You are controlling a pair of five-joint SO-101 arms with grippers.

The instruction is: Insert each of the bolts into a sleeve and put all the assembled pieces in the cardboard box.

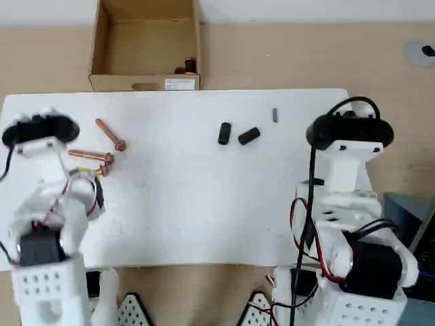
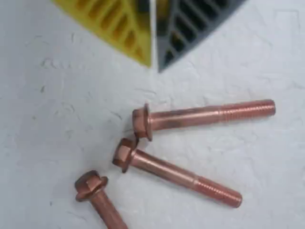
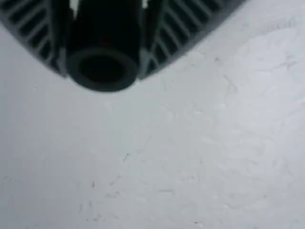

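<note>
The right gripper point(image 3: 105, 71) had its fingers clamped on a black sleeve point(image 3: 102, 52), hiding its rear. The left gripper point(image 2: 153, 61) held its fingers together near three copper bolts point(image 2: 205, 114), one cut off at the edge.

Third bolt point(image 2: 96, 194) is cut off at the picture edge, only the head and a short bit of shank show. Sleeve point(image 3: 102, 71) clamped in right tool point(image 3: 104, 57) is blurred, rear end hidden between the fingers. Dark piece point(image 1: 187, 66) in cardboard box point(image 1: 122, 83) corner is too small to tell. Tiny grey item point(image 1: 274, 115) on bench point(image 1: 204, 204) can't be identified.
</note>
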